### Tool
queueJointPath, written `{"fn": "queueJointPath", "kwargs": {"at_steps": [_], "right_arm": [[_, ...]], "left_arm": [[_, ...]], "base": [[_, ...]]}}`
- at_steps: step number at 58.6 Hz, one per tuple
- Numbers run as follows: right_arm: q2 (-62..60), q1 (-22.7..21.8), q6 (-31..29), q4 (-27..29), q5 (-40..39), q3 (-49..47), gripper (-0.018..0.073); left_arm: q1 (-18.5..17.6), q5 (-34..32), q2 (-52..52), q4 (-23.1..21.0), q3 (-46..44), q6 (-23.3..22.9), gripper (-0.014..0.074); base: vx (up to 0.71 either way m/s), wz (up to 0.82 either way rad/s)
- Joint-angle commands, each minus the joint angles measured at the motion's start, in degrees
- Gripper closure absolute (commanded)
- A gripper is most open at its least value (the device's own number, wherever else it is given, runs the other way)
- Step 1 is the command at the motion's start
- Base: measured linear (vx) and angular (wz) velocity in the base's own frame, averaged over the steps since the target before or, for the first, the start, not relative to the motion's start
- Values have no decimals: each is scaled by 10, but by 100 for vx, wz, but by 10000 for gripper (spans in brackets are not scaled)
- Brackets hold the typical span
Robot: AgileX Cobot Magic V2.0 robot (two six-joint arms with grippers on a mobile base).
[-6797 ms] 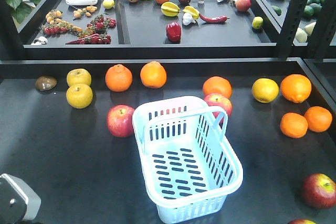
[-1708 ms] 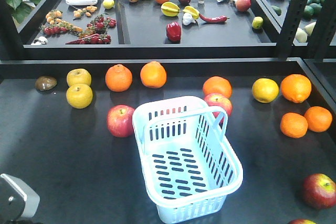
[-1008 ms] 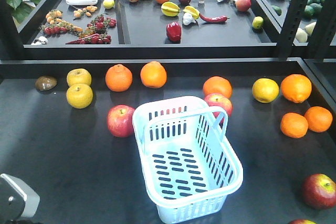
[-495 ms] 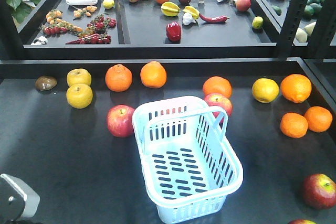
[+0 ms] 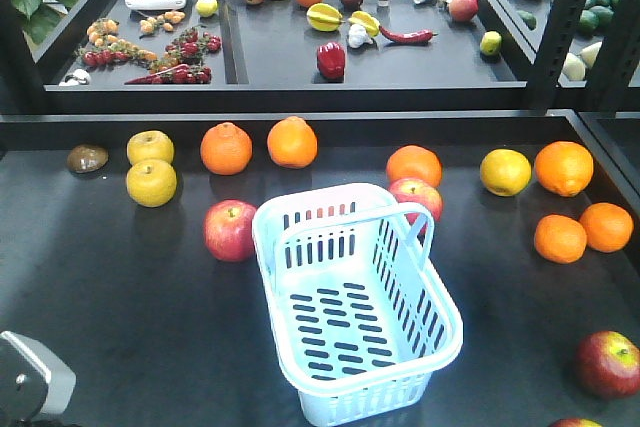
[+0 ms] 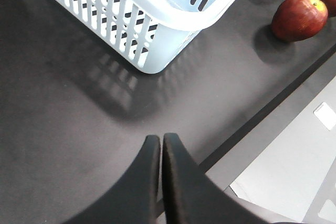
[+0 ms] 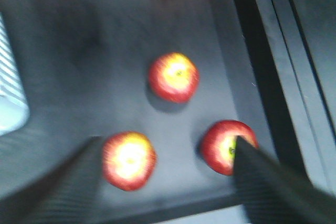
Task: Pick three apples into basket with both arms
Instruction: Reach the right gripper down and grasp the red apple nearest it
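The pale-blue basket (image 5: 372, 379) stands empty in the middle of the black table. One red apple (image 5: 230, 230) lies just left of it and another (image 5: 418, 194) behind its far right corner. A third apple (image 5: 606, 362) lies near the front right corner. The blurred right wrist view shows three apples (image 7: 174, 77) (image 7: 129, 160) (image 7: 227, 146) below my open right gripper (image 7: 168, 142), which holds nothing. My left gripper (image 6: 161, 140) is shut and empty, low over bare table in front of the basket (image 6: 131, 30), with an apple (image 6: 299, 17) to its far right.
Oranges (image 5: 226, 148) (image 5: 563, 167) and yellow fruits (image 5: 151, 182) (image 5: 505, 171) are scattered along the back of the table. A raised shelf (image 5: 280, 97) of mixed produce runs behind. The table's front edge (image 6: 262, 119) is close to my left gripper. A grey arm part (image 5: 30, 379) sits bottom left.
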Motion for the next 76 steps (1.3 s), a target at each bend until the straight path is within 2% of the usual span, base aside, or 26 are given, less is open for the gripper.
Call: {"fn": "queueJointPath", "kwargs": {"at_steps": [1,6,18,31,43,76], "right_arm": [[23,-2,-14,-18,-16,-19,-107],[45,-2,-13,-18,-8,-20,-132],[136,-2,-31,15,33,-20,-101],[240,-2,-76,77,6,-20,-80],[323,-2,-95,101,-35,-17,-74],[462,-2,-95,102,-61,-9,-62]], "left_arm": [[-2,-30,-4,-12,-13,-3,602],[-2,-30,-4,-12,-13,-3,602],[-2,-30,-4,-12,-13,-3,602],[-2,-30,-4,-12,-13,-3,602],[-2,-30,-4,-12,-13,-3,602],[-2,-30,-4,-12,-13,-3,602]], "base": [[0,0],[0,0],[0,0],[0,0],[0,0],[0,0]]}}
